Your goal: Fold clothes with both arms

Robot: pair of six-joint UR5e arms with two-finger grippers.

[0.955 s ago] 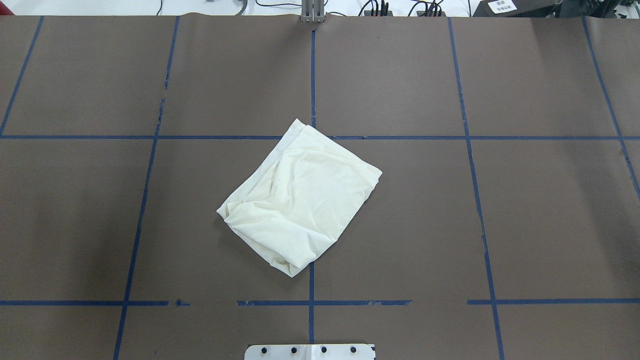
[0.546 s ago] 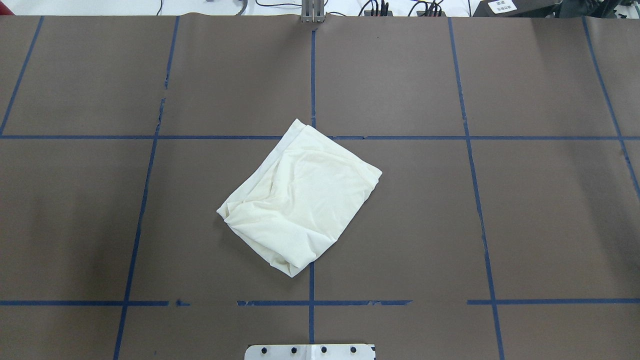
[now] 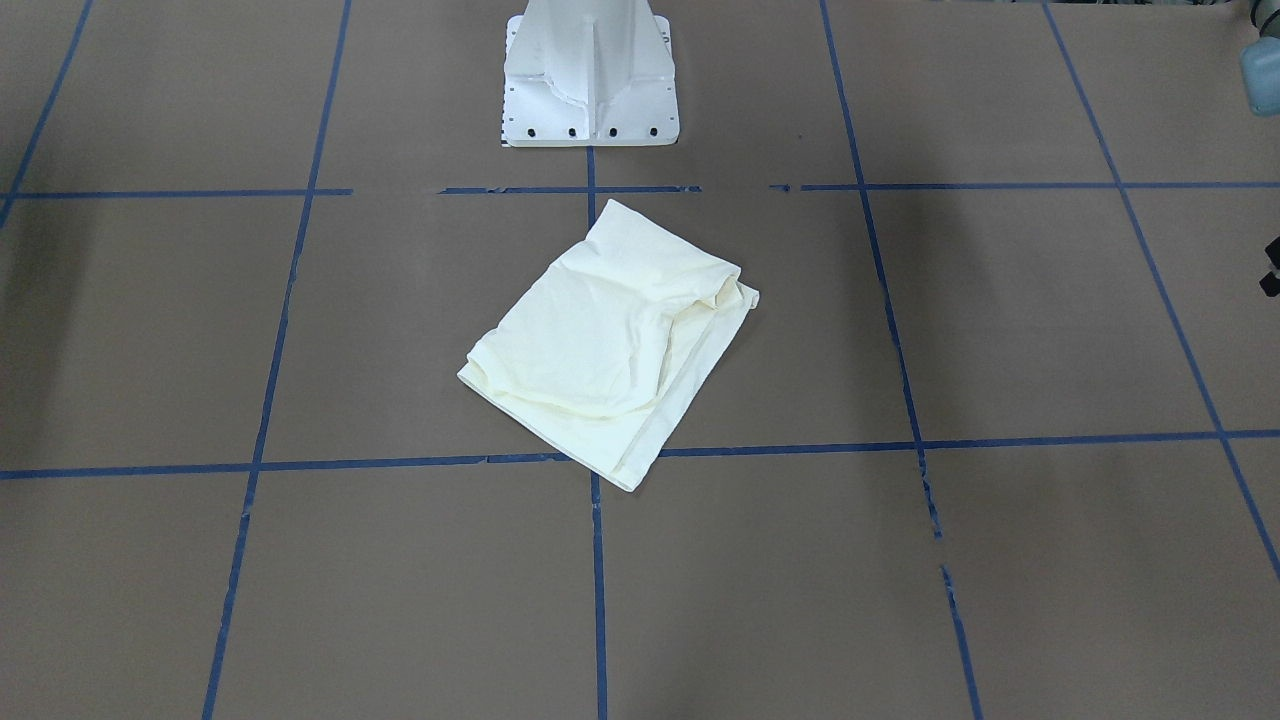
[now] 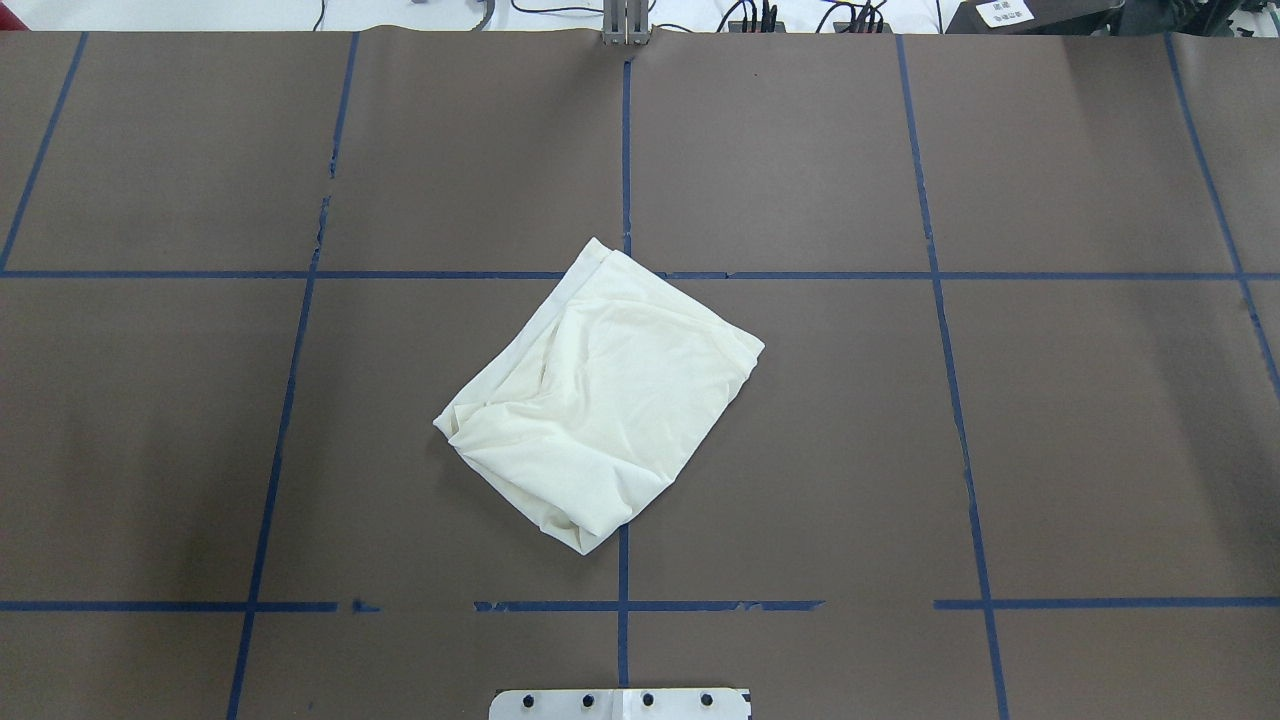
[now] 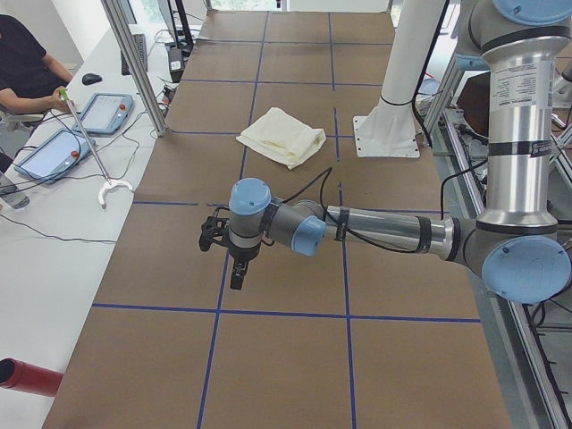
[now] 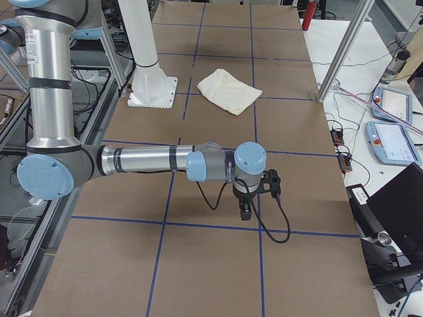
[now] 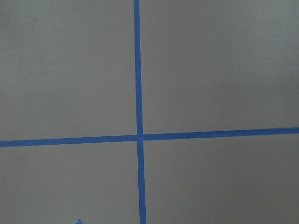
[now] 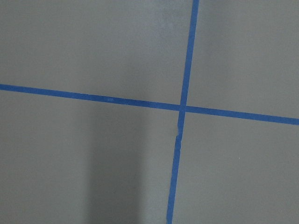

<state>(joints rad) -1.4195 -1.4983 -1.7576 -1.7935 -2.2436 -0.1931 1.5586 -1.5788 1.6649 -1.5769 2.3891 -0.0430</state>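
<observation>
T-shirt [image 4: 600, 400] sits mid-table, folded into a rough slanted rectangle, plain cream face up, just ahead of the white pedestal base [image 3: 590, 80]. Watch your edges. Its far corner laps over a blue tape line [image 4: 800, 275] and its near corner touches the centre line. The left edge looks like stacked layers, though it's soft at this range. Brown table [image 4: 1000, 450] shows on all sides of it. Your left gripper [image 5: 238, 273] points down above the table's left end, well apart from the shirt. Your right gripper [image 6: 244, 210] does likewise at the other end. Both show in side views only, and their fingers are apart. Each wrist camera sees only crossed tape on brown.
</observation>
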